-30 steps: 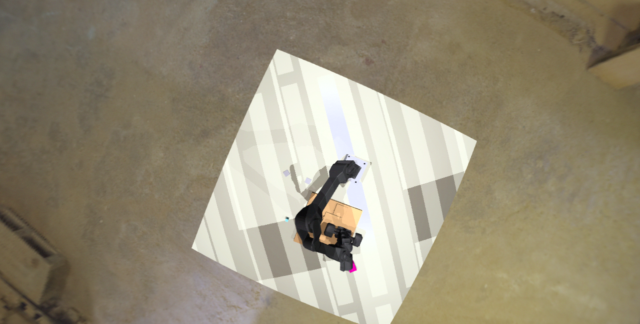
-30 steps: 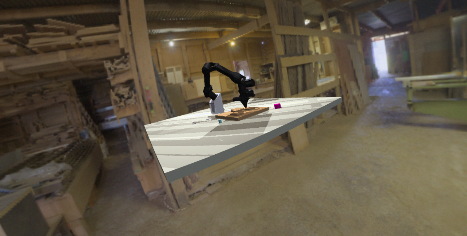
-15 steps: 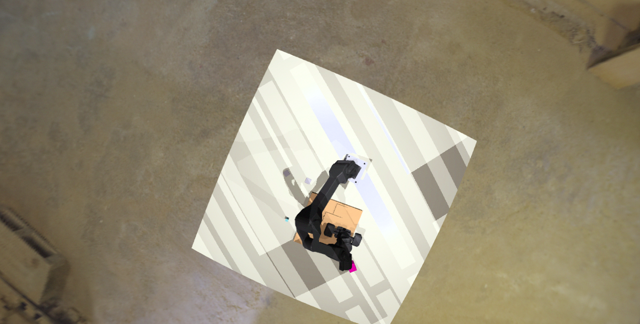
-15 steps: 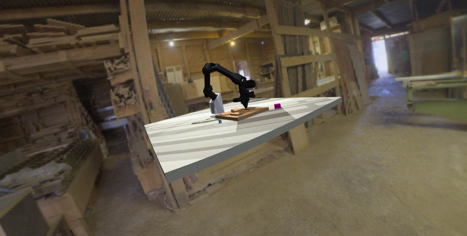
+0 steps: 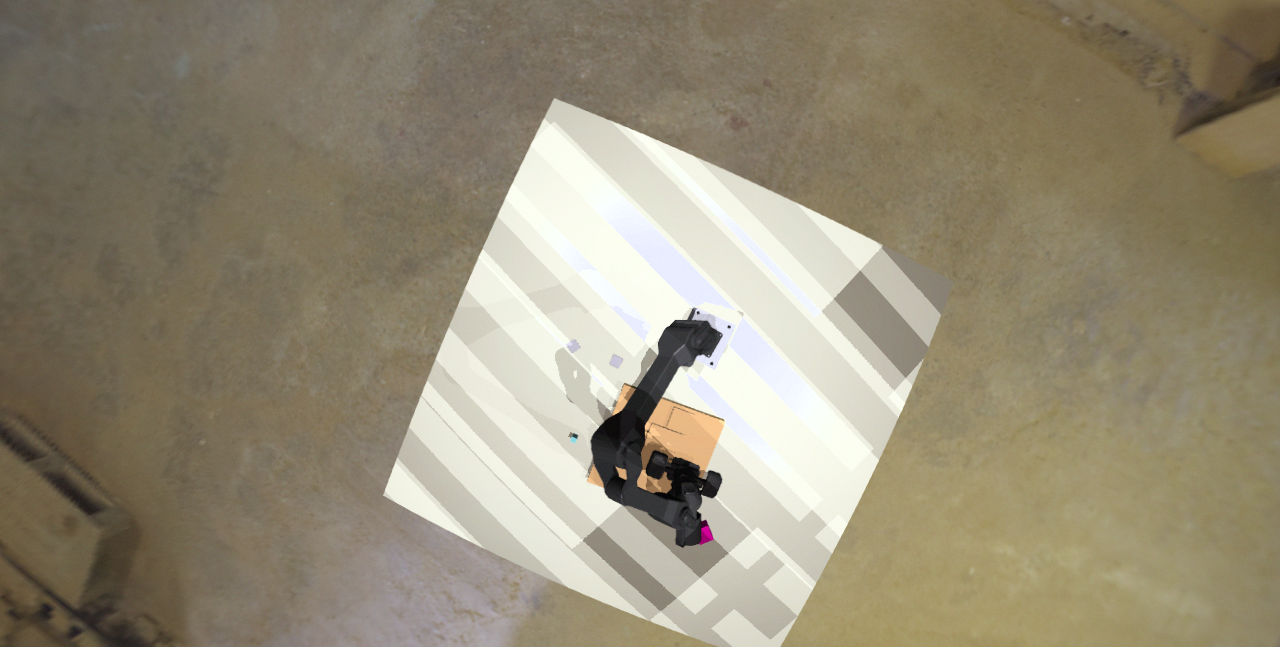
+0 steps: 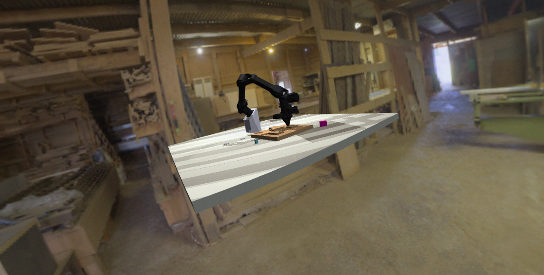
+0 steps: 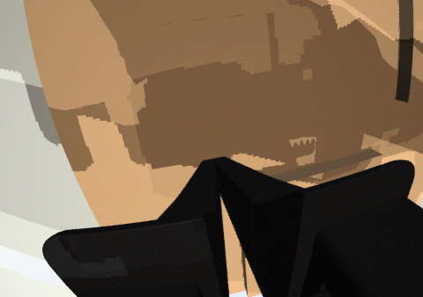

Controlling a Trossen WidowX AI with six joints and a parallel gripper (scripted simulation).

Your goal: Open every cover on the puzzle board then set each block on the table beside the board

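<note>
- A small teal block (image 6: 256,141) rests on the table (image 6: 213,174) left of the board, clear of it.
- The gripper (image 6: 287,123), pinched shut on nothing, points down at the puzzle board (image 6: 280,134), probably to nudge a cover.
- A magenta block (image 6: 322,123) sits on the table right of the board.
</note>
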